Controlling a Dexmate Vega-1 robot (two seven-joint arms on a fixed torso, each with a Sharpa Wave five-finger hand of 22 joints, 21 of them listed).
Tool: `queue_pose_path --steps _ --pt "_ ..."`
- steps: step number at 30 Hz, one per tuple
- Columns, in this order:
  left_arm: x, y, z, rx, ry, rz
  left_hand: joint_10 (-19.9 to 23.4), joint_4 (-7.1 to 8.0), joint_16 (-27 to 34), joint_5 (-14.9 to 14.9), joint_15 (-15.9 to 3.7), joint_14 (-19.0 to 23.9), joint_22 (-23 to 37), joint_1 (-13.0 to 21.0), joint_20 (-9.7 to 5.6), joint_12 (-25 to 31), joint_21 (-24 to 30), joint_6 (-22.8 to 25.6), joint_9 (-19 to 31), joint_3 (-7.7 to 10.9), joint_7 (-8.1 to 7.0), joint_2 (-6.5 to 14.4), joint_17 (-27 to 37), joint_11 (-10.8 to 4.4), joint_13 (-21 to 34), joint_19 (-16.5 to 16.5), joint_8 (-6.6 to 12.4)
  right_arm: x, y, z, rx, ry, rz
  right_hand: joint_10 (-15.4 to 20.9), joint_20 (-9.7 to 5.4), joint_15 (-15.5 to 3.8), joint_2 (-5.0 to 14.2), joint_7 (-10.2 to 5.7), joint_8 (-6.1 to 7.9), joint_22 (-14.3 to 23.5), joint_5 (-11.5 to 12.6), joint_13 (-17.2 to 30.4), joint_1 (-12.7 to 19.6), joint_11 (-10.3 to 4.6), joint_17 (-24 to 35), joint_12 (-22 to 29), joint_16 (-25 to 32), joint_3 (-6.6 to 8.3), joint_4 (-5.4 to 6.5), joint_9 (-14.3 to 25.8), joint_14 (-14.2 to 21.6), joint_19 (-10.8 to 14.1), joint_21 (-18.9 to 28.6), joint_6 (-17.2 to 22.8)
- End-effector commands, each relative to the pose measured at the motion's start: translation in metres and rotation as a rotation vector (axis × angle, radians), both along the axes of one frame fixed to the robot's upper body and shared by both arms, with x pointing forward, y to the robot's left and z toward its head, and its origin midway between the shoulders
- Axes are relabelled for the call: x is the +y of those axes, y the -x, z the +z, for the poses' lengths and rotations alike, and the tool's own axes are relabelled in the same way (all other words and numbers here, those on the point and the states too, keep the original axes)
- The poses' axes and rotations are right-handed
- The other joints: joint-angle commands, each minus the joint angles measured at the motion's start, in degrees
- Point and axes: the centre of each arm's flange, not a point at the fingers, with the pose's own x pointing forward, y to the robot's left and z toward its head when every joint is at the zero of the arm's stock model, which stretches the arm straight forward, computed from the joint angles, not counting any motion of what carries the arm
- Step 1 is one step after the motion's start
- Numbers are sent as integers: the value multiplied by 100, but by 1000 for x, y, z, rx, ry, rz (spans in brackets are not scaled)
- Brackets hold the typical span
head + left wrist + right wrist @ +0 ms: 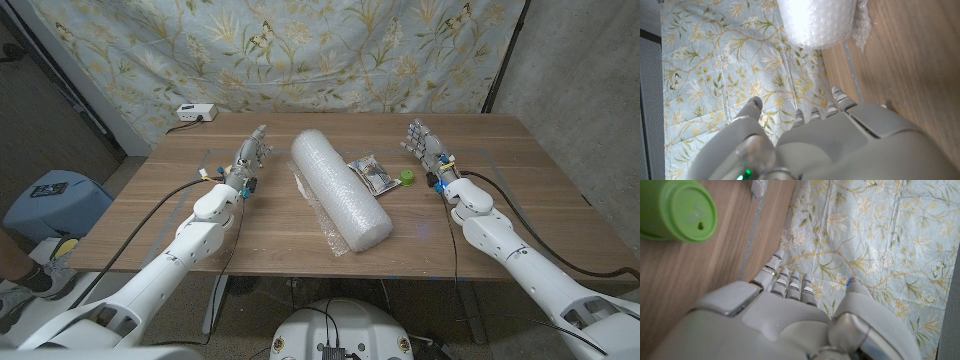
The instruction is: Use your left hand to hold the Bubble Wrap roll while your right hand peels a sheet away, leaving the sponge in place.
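Both hands hold nothing, fingers straight and apart: the left hand (250, 156) waits to the left of the bubble wrap roll (339, 189), the right hand (427, 146) well to the roll's right. One roll lies on its side near the middle of the wooden desk (520, 190), not touching either hand. Its long axis runs diagonally, the far end angled toward the robot's left and the near end toward the desk's front edge on the right. A loose flap of wrap shows along the roll's left side. Just right of the roll sits one small clear packet (371, 174), its contents unclear, and beside that one small green cup with a lid (408, 178) on. One white box (195, 113) rests at the desk's far left corner. Behind the desk hangs a pale blue floral cloth (330, 50).
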Motion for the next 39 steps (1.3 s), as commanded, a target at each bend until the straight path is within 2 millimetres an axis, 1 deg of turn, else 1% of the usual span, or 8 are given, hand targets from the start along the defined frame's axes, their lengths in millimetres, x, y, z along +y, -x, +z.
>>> queue_pose_path --steps 1,8,18,23,26,30,36,39 --pt "3 0 -3 15 24 -2 -30 -2 33 25 72 4 10 61 46 39 33 9 24 38 -33 -2 11 -14 8 -6 43 -4 2 2 -2 -3 0 4 2 14 -20 35 24 23 21 13 52 45 20 40 30 38 -9 26 58 56 38 33" --pt "0 -2 2 13 9 -21 -28 -13 32 26 74 5 11 60 64 40 30 11 24 41 -32 1 12 -12 8 -9 43 -6 2 2 0 -3 -3 13 -2 18 -18 42 33 23 20 8 42 34 15 45 30 41 -9 25 49 54 39 49" --pt "0 4 18 10 -55 -29 -62 -65 29 44 96 2 9 95 89 27 19 -31 24 65 -7 18 11 3 6 -18 27 -4 2 2 -2 -4 -4 14 -12 21 -24 40 39 22 20 1 42 18 1 48 29 47 -24 22 40 47 40 60" --pt "0 9 26 3 -92 -38 -115 -139 19 63 117 -28 5 141 92 9 4 -90 24 80 7 -12 12 14 6 -41 12 -3 3 3 -6 -6 -4 7 -13 20 -26 38 38 22 19 -2 41 24 -4 46 29 50 -30 21 34 42 40 54" --pt "0 13 29 6 -114 -48 -180 -209 3 74 158 -80 2 173 133 -12 -23 -137 24 78 6 -63 13 55 6 -98 5 -2 4 3 -9 -5 -6 1 -8 23 -27 35 36 22 19 -4 43 27 -8 44 29 52 -35 21 34 42 41 47" --pt "1 17 32 5 -150 -57 -251 -288 -9 78 195 -165 2 185 156 -27 -41 -258 24 53 41 -138 19 81 8 -150 -20 -2 6 2 -10 -7 -8 -4 -4 50 -30 35 36 22 18 -6 44 24 -13 44 26 54 -42 20 19 38 41 44" --pt "4 25 39 6 -223 -70 -348 -350 -20 90 207 -259 3 199 177 -50 -60 -375 23 37 75 -176 22 90 9 -220 -34 -2 9 -1 -15 -14 -17 -14 9 57 -28 40 35 22 17 -9 38 36 -16 41 27 54 -46 20 9 30 40 37" --pt "5 28 43 6 -258 -79 -426 -406 -19 116 215 -325 3 231 190 -63 -73 -496 24 46 140 -172 24 133 10 -291 -43 -3 10 -1 -18 -19 -21 -18 12 59 -30 42 35 22 16 -11 37 47 -19 41 28 54 -50 19 4 26 39 36"
